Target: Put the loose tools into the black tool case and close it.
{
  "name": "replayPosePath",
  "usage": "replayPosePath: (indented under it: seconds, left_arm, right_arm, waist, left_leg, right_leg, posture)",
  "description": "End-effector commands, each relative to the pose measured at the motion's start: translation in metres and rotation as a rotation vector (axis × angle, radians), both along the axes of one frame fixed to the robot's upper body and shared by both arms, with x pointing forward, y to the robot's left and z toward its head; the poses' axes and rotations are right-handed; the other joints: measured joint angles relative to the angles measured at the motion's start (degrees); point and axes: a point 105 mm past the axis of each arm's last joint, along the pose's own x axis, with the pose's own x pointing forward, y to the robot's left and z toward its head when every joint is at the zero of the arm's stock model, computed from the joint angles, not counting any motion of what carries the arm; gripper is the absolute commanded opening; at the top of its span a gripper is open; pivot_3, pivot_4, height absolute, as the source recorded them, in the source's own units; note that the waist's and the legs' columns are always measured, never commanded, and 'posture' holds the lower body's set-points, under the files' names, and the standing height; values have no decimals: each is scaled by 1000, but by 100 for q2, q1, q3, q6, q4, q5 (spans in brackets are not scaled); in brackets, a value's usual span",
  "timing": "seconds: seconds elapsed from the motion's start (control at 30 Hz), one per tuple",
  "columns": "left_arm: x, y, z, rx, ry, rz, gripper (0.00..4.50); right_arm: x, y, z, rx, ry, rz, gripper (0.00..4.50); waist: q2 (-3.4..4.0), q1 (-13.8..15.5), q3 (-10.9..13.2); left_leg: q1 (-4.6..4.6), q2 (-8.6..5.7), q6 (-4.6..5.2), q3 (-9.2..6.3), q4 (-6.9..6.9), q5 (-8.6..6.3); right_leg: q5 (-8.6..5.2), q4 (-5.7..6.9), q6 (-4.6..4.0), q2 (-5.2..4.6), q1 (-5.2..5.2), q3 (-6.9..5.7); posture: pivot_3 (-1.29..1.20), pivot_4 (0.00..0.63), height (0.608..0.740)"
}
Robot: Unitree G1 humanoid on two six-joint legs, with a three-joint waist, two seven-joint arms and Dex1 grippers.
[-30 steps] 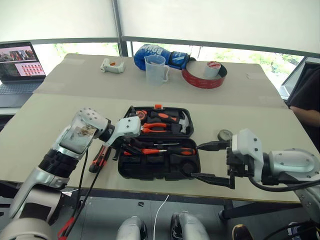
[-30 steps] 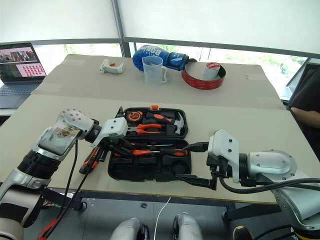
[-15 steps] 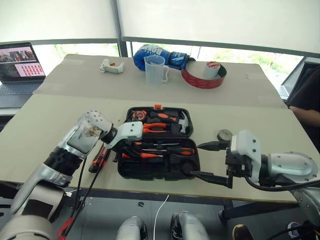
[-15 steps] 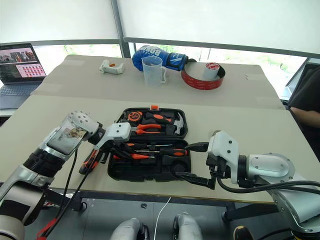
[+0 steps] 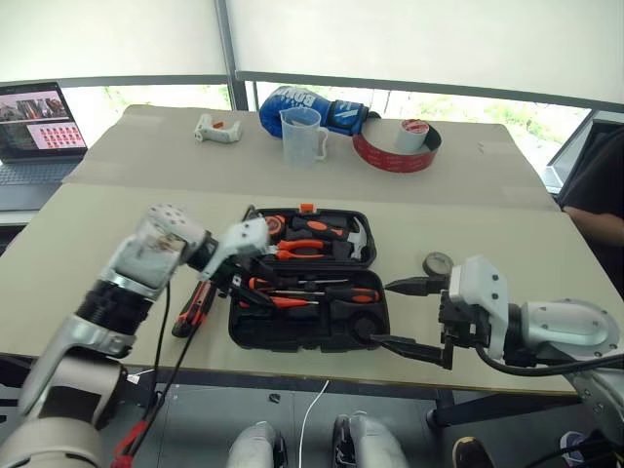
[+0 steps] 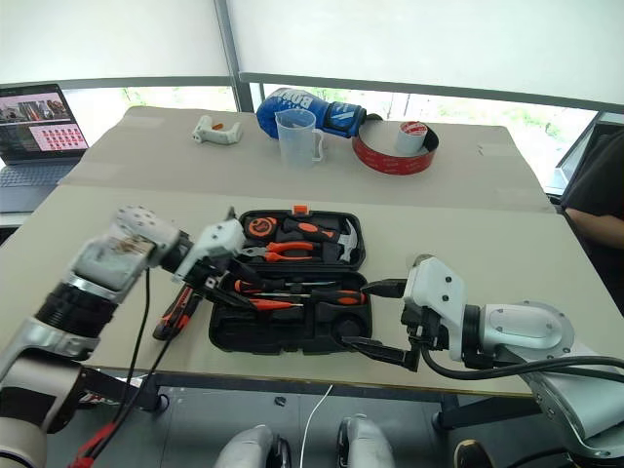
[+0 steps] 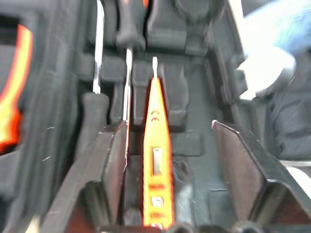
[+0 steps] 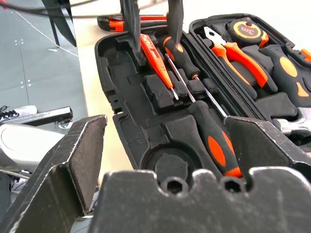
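The black tool case (image 5: 292, 334) lies open near the table's front edge. A slim red screwdriver (image 7: 155, 160) rests in a recess of its near half, beside two orange-and-black screwdrivers (image 5: 336, 292). My left gripper (image 5: 244, 286) hovers just above the red screwdriver's handle, open, its fingers (image 7: 111, 165) on either side of it and apart from it. The orange-black utility knife (image 5: 195, 306) lies on the table left of the case. A small dark tape roll (image 5: 439, 263) sits to the case's right. My right gripper (image 5: 405, 317) stands open and empty at the case's right end.
Pliers (image 5: 302, 250), a hammer (image 5: 359, 239) and a tape measure (image 5: 276, 224) sit in the case's far half. Farther back stand a measuring cup (image 5: 302, 133), a blue glove (image 5: 310, 103) and a big red tape roll (image 5: 395, 151). A laptop (image 5: 34, 127) is far left, a person (image 5: 597, 190) far right.
My left gripper has opened off the red screwdriver and lifted a little up and to the left. The screwdriver now lies in the case. The right arm has not moved.
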Motion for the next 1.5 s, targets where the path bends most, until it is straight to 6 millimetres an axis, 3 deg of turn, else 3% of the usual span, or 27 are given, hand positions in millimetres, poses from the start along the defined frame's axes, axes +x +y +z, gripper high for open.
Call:
replayPosePath:
  seconds: [0.03,0.27,0.57,0.9,1.13,1.33,1.5]
  left_arm:
    - [0,3,17,-179,-42,34,2449]
    - [0,-1,-29,-244,-34,144,24]
    - [9,-3,-61,-235,-109,230,24]
    - [-9,-2,-96,-189,-86,201,24]
    - [-7,11,-104,-180,-76,266,24]
    - [-15,10,-113,-163,-71,247,24]
    - [-10,17,-119,-129,-77,281,24]
  right_arm:
    - [-1,2,8,14,-46,10,4500]
    - [5,3,9,27,-48,3,4500]
    - [8,2,9,21,-41,4,4500]
    - [11,0,10,29,-33,-7,4500]
    - [11,0,9,25,-30,-7,4500]
    - [13,0,9,24,-31,-8,4500]
    - [15,1,10,26,-34,-4,4500]
  waist:
    - [0,12,0]
    - [1,16,-1]
    - [0,17,0]
    - [8,-4,-5]
    - [41,-26,-25]
    - [61,-60,-37]
    - [74,-67,-47]
  left_leg:
    - [0,-1,0,0,1,0]
    - [4,-5,2,0,1,-1]
    - [6,-5,2,0,0,-1]
    - [77,3,4,0,-23,-6]
    - [88,6,5,0,-37,-9]
    - [92,7,5,0,-40,-9]
    - [102,2,5,1,-69,-9]
  right_leg:
    - [0,0,0,0,1,0]
    - [1,-1,1,-2,7,0]
    - [1,-3,-1,-7,8,0]
    - [0,-28,0,-16,68,3]
    - [0,-37,0,-16,76,6]
    - [0,-36,0,-17,78,10]
    - [0,-40,0,-22,81,14]
  posture:
    - [0,150,714]
    - [0,150,714]
    - [0,150,714]
    - [0,150,714]
    - [0,150,714]
    - [0,150,714]
    - [0,150,714]
